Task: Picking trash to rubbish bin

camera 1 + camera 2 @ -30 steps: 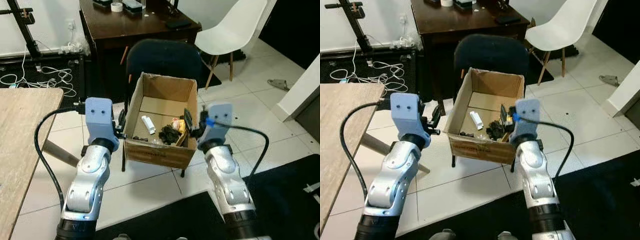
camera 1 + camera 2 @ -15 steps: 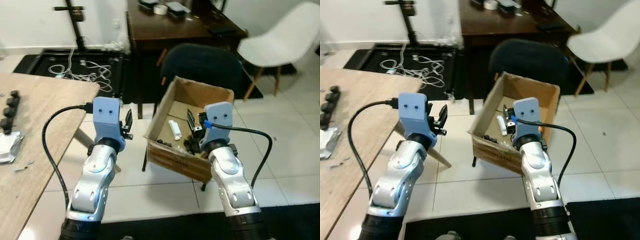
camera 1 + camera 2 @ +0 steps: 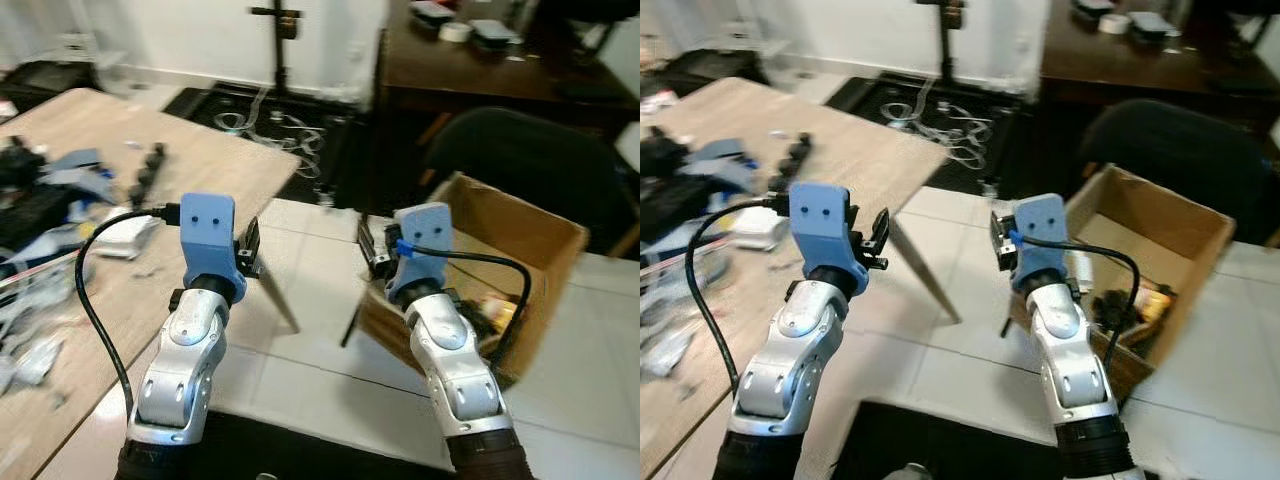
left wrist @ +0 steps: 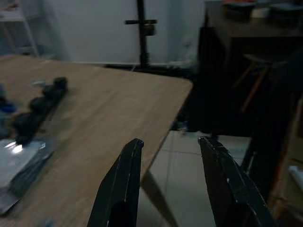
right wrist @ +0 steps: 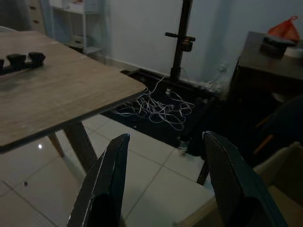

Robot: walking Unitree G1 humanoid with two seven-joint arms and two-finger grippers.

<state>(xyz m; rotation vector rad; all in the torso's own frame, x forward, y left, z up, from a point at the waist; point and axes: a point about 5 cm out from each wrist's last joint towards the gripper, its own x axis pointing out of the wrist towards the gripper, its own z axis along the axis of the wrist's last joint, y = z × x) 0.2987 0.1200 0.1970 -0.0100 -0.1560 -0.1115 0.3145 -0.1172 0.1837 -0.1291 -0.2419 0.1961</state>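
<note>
Ahead and to the left of the left gripper (image 3: 249, 250): a long wooden table (image 3: 190, 180), strewn with crumpled wrappers and dark scraps (image 3: 40, 200) — evidently the trash to be gathered, lying loose where it can be picked from above. Close under and to the right of the right gripper (image 3: 997, 238): an open cardboard box (image 3: 530, 230) serving as the rubbish bin, perched on a dark chair (image 3: 520, 160), likely raised there to spare a deep bend; some rubbish (image 3: 1130, 300) already inside. Beyond both grippers, across the tiled floor: a tangle of white cables (image 5: 158, 106) at the foot of a black stand (image 5: 182, 40), clear of the working path.

Both arms raised level at chest height, carrying nothing. Left fingers (image 4: 125, 182) spread apart, aimed over the table corner. Right fingers (image 5: 106, 182) likewise spread, pointing past the table's edge. Probably a turn toward the table in hand, with grippers held ready for the next pick.
</note>
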